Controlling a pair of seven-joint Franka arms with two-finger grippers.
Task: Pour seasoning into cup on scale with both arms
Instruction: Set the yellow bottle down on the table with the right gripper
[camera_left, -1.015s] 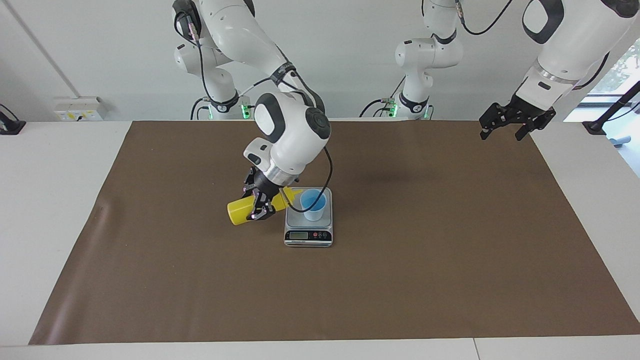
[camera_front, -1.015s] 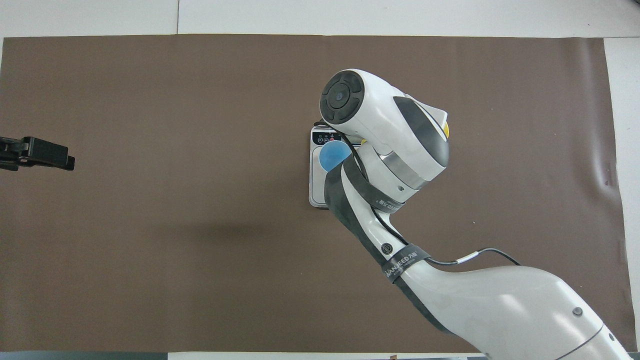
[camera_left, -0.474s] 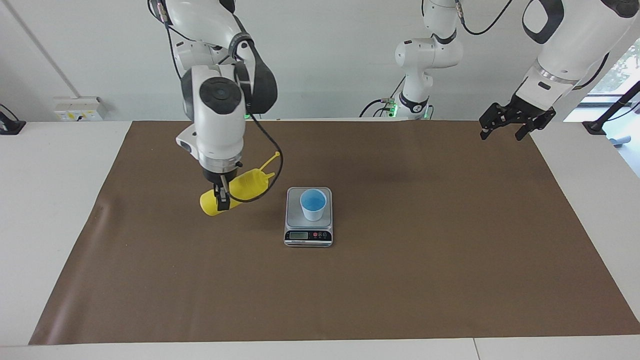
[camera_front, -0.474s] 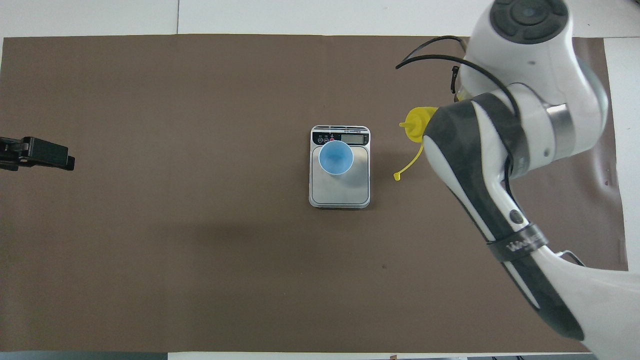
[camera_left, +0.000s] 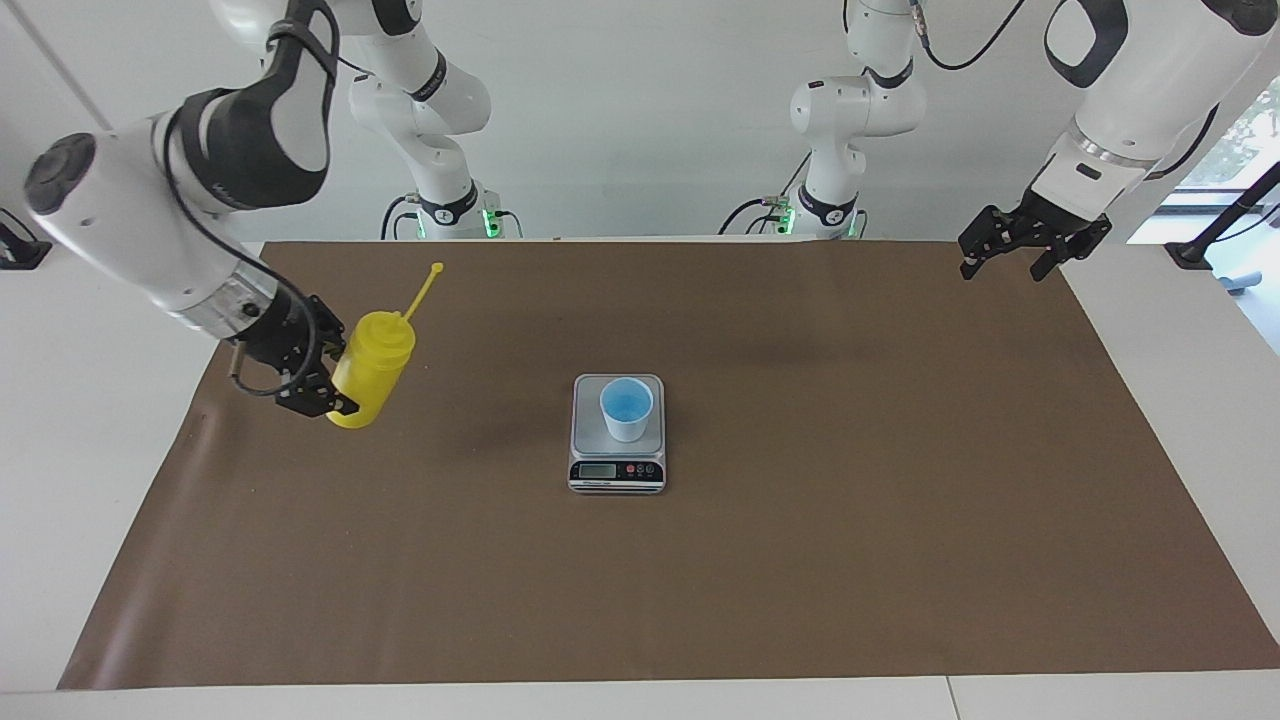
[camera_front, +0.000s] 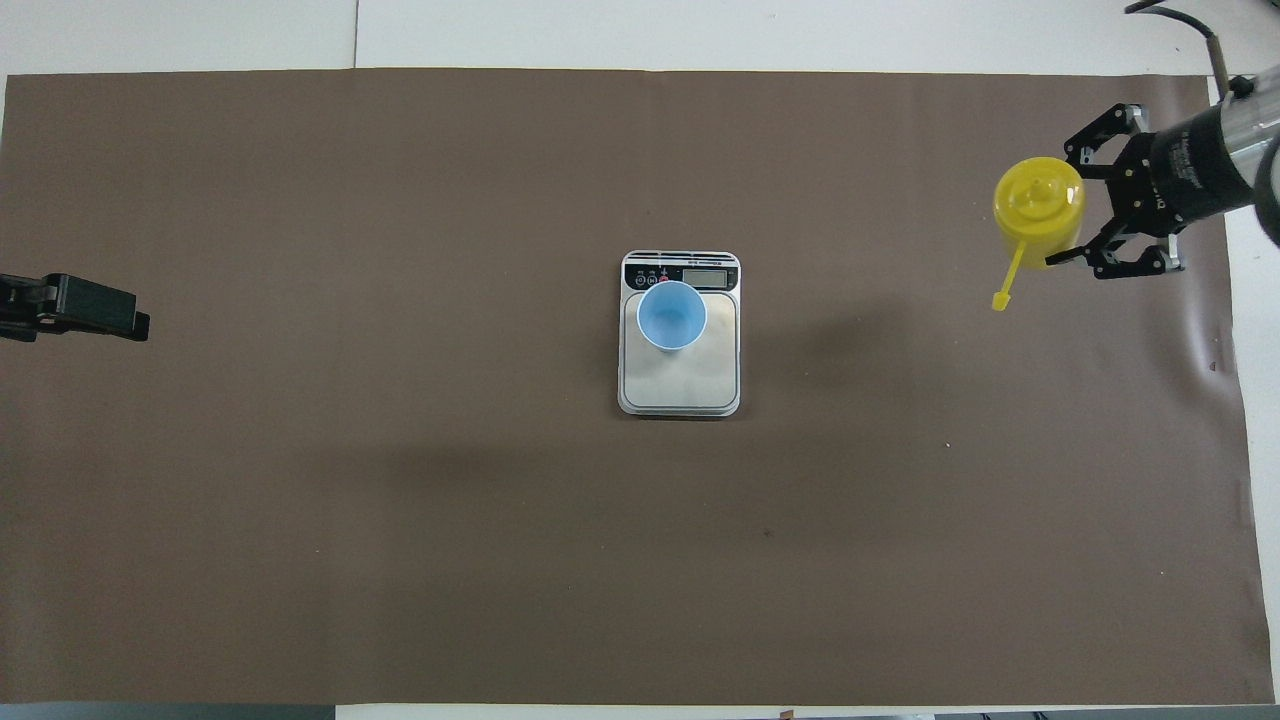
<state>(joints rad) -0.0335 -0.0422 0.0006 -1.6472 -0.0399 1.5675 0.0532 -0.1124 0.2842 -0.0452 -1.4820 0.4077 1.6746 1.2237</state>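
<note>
The light-blue cup (camera_left: 626, 408) stands on the silver scale (camera_left: 655, 437) at the middle of the brown mat; they also show in the overhead view, cup (camera_front: 672, 314) on scale (camera_front: 680, 385). My right gripper (camera_left: 335, 372) is shut on the yellow seasoning bottle (camera_left: 372, 362), which is nearly upright with its nozzle up and cap strap sticking out, over the mat near the right arm's end of the table. The overhead view shows the gripper (camera_front: 1072, 206) and the bottle (camera_front: 1038, 205) too. My left gripper (camera_left: 1008, 262) is open and waits over the mat's edge at the left arm's end (camera_front: 100, 310).
The brown mat (camera_left: 800, 560) covers most of the white table. The arm bases stand along the table edge at the robots' end.
My right arm has swung the bottle away from above the cup toward the right arm's end of the table and turned it from lying tilted to nearly upright. The left arm has not moved.
</note>
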